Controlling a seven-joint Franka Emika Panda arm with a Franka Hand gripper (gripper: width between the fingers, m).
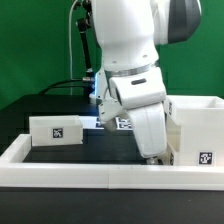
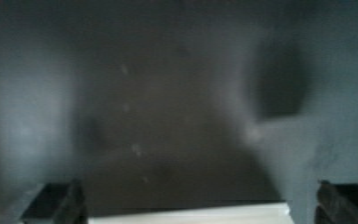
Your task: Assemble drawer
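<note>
Exterior view. About halfway through the job, by the look of it. Drawer shell (image 1: 198, 125) upright at 3 o'clock of the claw (image 1: 152, 154), just beside it; cannot tell whether touching. One tray seen in the bottom of the shell, its tagged front sticking out. 1 drawer tray (image 1: 55, 129) loose on the black table (image 1: 95, 150) at 9 o'clock of the claw, well apart from it and from the shell. Tagged white piece (image 1: 124, 122) at about 11 o'clock, mostly hidden behind the arm; too little shown to call it a tray. Claw low over the table, just behind the white rail (image 1: 90, 176); finger spread not readable here. Left to do, as judged: pushing the bottom tray fully in, then fetching the loose tray and sliding it into the shell.

Wrist view. Dim and blurred. Fingertips (image 2: 60, 203) wide apart, at opposite edges of the picture. Nothing clamped between them, only dark table surface and the edge of a white piece. Pale smear (image 2: 286, 85) beyond the claw, possibly a shell wall; cannot say for sure.
</note>
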